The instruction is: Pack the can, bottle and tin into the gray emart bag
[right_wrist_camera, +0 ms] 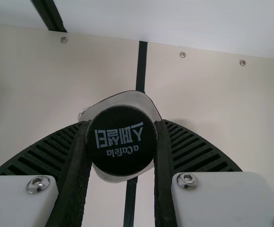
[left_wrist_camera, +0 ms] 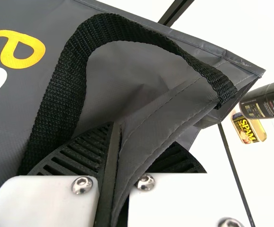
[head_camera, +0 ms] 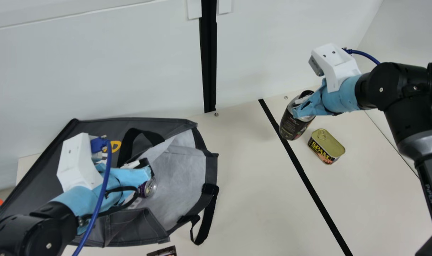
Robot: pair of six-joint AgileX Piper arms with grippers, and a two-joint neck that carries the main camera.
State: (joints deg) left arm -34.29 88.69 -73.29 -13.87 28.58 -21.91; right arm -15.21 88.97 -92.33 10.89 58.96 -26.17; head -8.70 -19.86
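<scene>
Main view: my left gripper (head_camera: 150, 172), pinched nearly closed on the gray emart bag (head_camera: 128, 233), presumably to hold its mouth (head_camera: 211, 170) wide, can (head_camera: 150, 187) inside; my right gripper (head_camera: 298, 113), parted to cap (right_wrist_camera: 121, 141) width, clasping the bottle (head_camera: 294, 125), likely for packing; tin (head_camera: 326, 145) on table (head_camera: 248, 185) nearby.

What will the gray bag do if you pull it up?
The bag will probably flop, since its side folds and sags. The round can lying inside might roll about. The black strap would likely dangle, as it bends in a loose loop.
</scene>
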